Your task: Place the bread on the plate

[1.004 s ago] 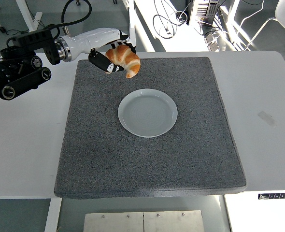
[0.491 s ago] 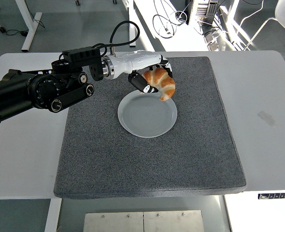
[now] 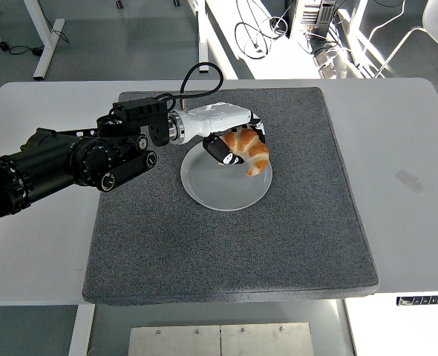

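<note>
Bread (image 3: 250, 150): golden-brown croissant, curved, glossy crust, held in the air over the far right part of the plate (image 3: 219, 189); contact with the plate cannot be told. Likely light, soft and flaky, easily crushed, so a gentle hold across the thick middle is advised. It is wrapped by the curled fingers (image 3: 220, 152) of the left hand (image 3: 230, 137), closed on it. Plate sits on the grey mat (image 3: 167, 252), toward the desk (image 3: 404, 133) far edge. Right arm not seen.

Far rim of the plate (image 3: 217, 194) hidden under the left hand (image 3: 230, 141) and bread (image 3: 250, 150)
</note>
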`<state>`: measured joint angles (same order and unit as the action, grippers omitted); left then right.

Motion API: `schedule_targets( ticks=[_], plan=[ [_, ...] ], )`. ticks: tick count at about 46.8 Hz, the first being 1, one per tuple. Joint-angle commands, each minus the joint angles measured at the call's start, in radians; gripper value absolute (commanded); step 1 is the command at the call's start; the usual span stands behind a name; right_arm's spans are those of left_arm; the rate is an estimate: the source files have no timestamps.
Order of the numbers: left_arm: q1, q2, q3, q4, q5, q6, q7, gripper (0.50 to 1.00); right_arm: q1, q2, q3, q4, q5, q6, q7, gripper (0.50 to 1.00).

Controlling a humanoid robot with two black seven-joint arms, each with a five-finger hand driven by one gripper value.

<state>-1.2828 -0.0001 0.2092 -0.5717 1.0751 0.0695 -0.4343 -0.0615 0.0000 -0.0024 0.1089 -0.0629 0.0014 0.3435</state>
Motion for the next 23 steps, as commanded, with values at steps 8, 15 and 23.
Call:
schedule_targets(
  ticks=[8,15,23],
  plan=[
    [0.023,0.000,0.016,0.068,-0.004,0.004,-0.017,0.500,0.000,0.000,0.001,0.000,0.000,0.000,0.000,1.000],
    [0.039,0.000,0.016,0.085,-0.003,0.006,-0.021,0.500,0.000,0.000,0.001,0.000,0.000,0.000,0.000,1.000],
    [0.054,0.000,0.019,0.090,-0.001,0.006,-0.023,0.500,0.000,0.000,0.001,0.000,0.000,0.000,0.000,1.000]
  ],
)
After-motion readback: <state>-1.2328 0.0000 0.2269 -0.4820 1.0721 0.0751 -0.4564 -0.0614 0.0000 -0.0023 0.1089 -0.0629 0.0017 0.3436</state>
